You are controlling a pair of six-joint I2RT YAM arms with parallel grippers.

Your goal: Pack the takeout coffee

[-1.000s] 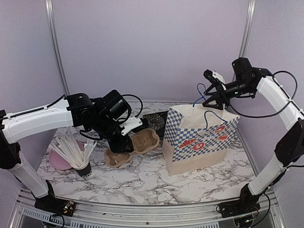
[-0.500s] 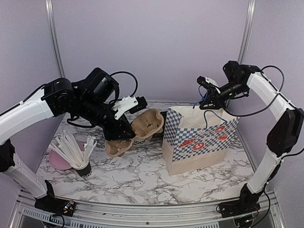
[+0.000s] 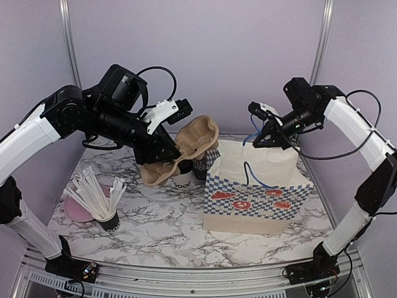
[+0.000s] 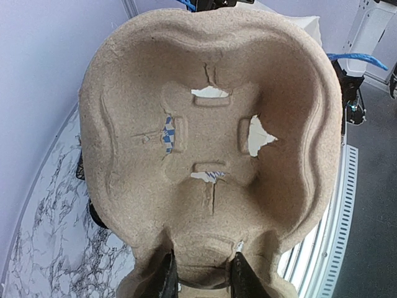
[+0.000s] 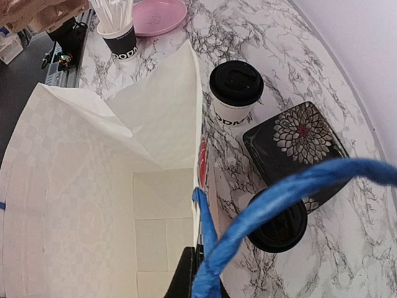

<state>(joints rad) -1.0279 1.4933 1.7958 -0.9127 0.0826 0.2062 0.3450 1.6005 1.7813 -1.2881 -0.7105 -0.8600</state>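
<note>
Two takeout coffee cups, white with black lids, stand on the marble table: one (image 5: 236, 84) beside the bag's far wall, the other (image 5: 276, 226) partly behind the blue handle. In the top view one cup (image 3: 183, 180) shows under the raised tray. My left gripper (image 4: 203, 276) is shut on the middle ridge of the brown cardboard cup tray (image 4: 211, 124), held tilted in the air (image 3: 192, 139). My right gripper (image 5: 201, 279) is shut on the blue handle (image 5: 279, 192) of the checkered paper bag (image 3: 257, 195), whose mouth gapes open.
A black floral box (image 5: 294, 139) lies between the two cups. A black cup of white sticks (image 3: 102, 205) and a pink plate (image 3: 77, 211) sit at the left. The bag (image 5: 93, 186) has nothing inside.
My left arm has lifted the cardboard tray off the table and tilted it up, uncovering the cups. My right gripper has shut on the blue handle, and the bag has shifted left.
</note>
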